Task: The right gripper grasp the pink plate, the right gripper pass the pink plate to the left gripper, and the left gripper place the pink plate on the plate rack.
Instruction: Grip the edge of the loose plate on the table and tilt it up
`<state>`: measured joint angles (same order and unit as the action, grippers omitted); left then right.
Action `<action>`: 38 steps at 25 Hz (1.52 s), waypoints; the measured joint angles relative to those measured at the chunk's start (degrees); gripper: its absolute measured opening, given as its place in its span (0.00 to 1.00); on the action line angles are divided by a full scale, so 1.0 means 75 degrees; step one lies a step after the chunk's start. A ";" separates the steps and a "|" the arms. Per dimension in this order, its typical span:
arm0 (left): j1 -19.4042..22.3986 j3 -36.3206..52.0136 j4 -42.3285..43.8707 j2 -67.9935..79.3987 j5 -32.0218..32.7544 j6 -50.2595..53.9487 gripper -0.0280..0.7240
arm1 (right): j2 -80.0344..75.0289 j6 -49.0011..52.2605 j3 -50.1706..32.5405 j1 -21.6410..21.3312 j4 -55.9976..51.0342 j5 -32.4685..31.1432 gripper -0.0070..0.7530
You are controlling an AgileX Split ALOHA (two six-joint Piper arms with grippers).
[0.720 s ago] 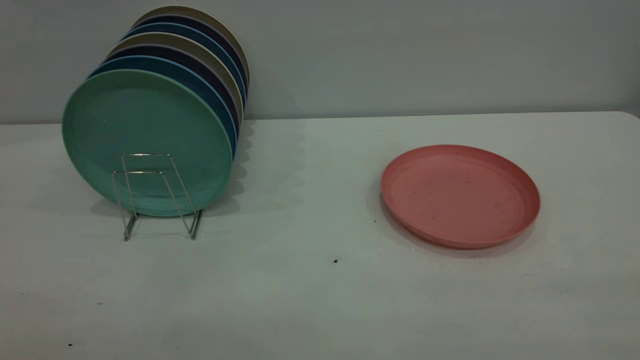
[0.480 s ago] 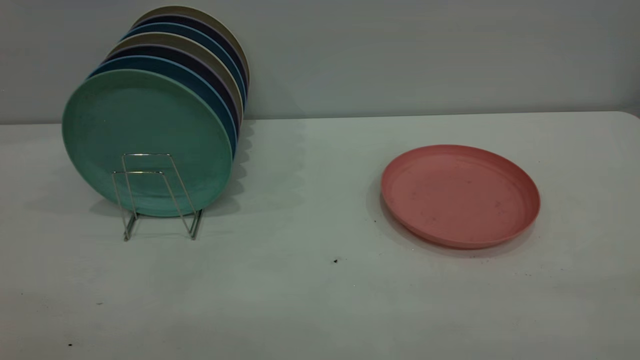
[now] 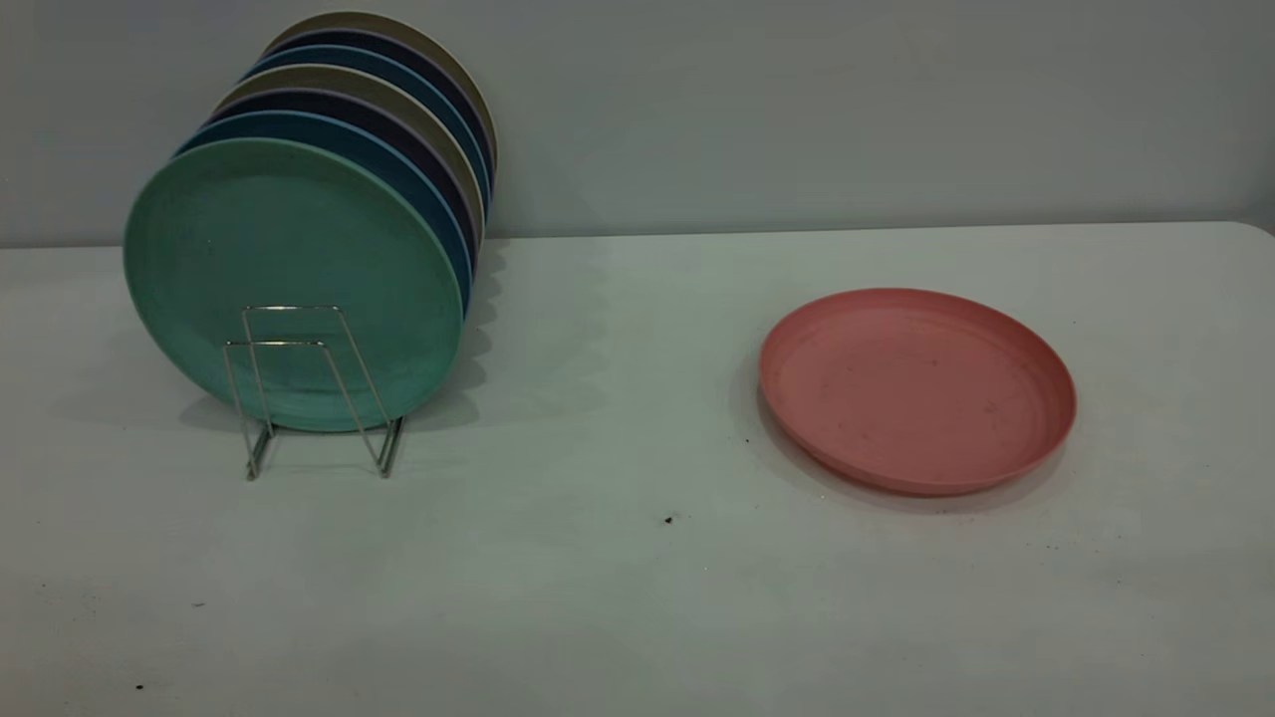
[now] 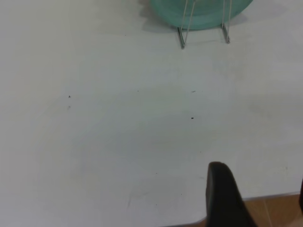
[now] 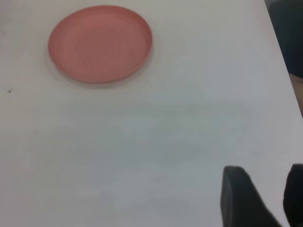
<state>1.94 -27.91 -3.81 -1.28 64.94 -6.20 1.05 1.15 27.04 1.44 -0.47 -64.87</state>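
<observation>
The pink plate (image 3: pixel 916 388) lies flat on the white table (image 3: pixel 618 597) at the right; it also shows in the right wrist view (image 5: pixel 100 43). The plate rack (image 3: pixel 311 390) stands at the left, with two empty wire loops in front of a teal-green plate (image 3: pixel 289 259); its wire feet show in the left wrist view (image 4: pixel 203 28). Neither arm shows in the exterior view. My left gripper (image 4: pixel 260 198) hangs open and empty over the table's near edge, well back from the rack. My right gripper (image 5: pixel 267 191) is open and empty over bare table, far from the pink plate.
Behind the teal-green plate several blue, dark and beige plates (image 3: pixel 398 110) stand upright in the rack. The table's edge and brown floor (image 4: pixel 274 210) lie under my left gripper. The table's right edge (image 5: pixel 279 52) runs past the pink plate.
</observation>
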 joint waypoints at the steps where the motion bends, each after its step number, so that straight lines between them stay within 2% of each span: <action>1: 0.0000 0.0000 0.0000 0.0000 0.0000 0.0000 0.60 | 0.0000 0.0000 0.0000 0.0000 0.0000 0.0000 0.32; 20: 0.0000 0.0000 0.0000 0.0000 0.0000 0.0000 0.60 | 0.0000 0.0007 0.0000 0.0000 -0.0044 0.0000 0.32; 24: 0.0000 -0.0055 0.0246 0.0107 -0.0115 0.0491 0.60 | -0.0155 -0.0232 0.0042 0.0000 -0.0194 0.0026 0.34; 28: 0.0000 -0.0543 0.0649 0.1138 -0.1101 0.0722 0.62 | -0.1169 -0.0545 0.0249 0.0000 -0.0296 0.0722 0.45; 33: 0.0000 -0.1377 0.0687 0.3423 -0.2171 0.0424 0.71 | -0.3089 -0.0692 0.0623 0.0000 -0.0440 0.1731 0.65; 38: 0.0000 -0.2016 0.0427 0.5787 -0.3027 0.0256 0.79 | -0.5049 -0.1215 0.0938 0.0000 -0.0866 0.2412 0.70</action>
<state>1.94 -43.04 -0.61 42.13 42.24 -4.28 -36.81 -7.96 34.08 1.44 -6.97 -46.79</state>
